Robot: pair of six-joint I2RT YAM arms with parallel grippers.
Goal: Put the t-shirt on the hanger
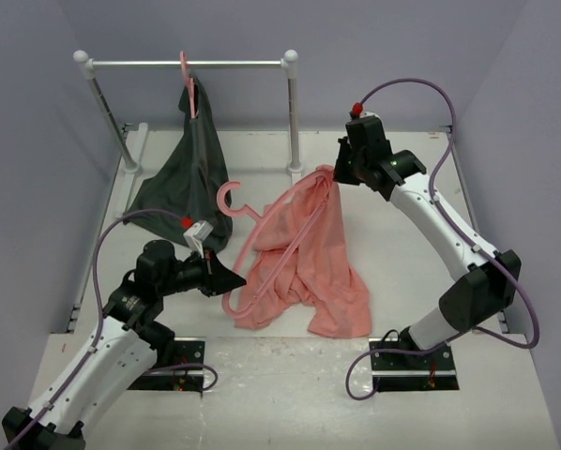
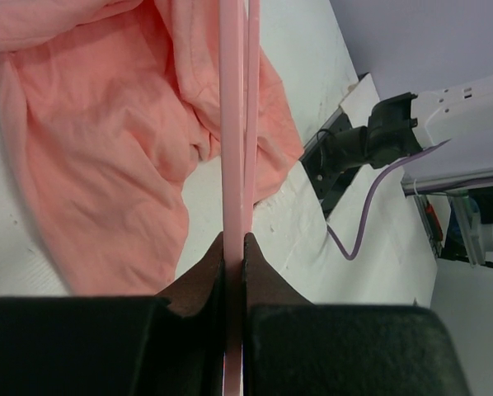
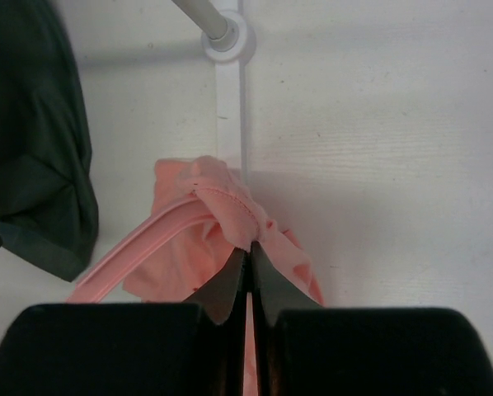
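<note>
The salmon-pink t-shirt (image 1: 313,267) hangs bunched from my right gripper (image 1: 337,173), which is shut on its edge (image 3: 230,202) above the table; the rest of the cloth trails down onto the table. The thin pink hanger (image 1: 252,239) lies slanted across the shirt, hook (image 1: 229,199) up and to the left. One arm of it runs up to the pinched cloth (image 3: 139,247). My left gripper (image 1: 232,278) is shut on the hanger's lower end; its bars (image 2: 237,124) run straight out from between the jaws over the shirt (image 2: 106,157).
A white clothes rail (image 1: 191,64) stands at the back, its right post base (image 3: 226,37) near my right gripper. A second pink hanger (image 1: 187,80) on it carries a dark grey-green garment (image 1: 191,173) that reaches down to the table by my left gripper.
</note>
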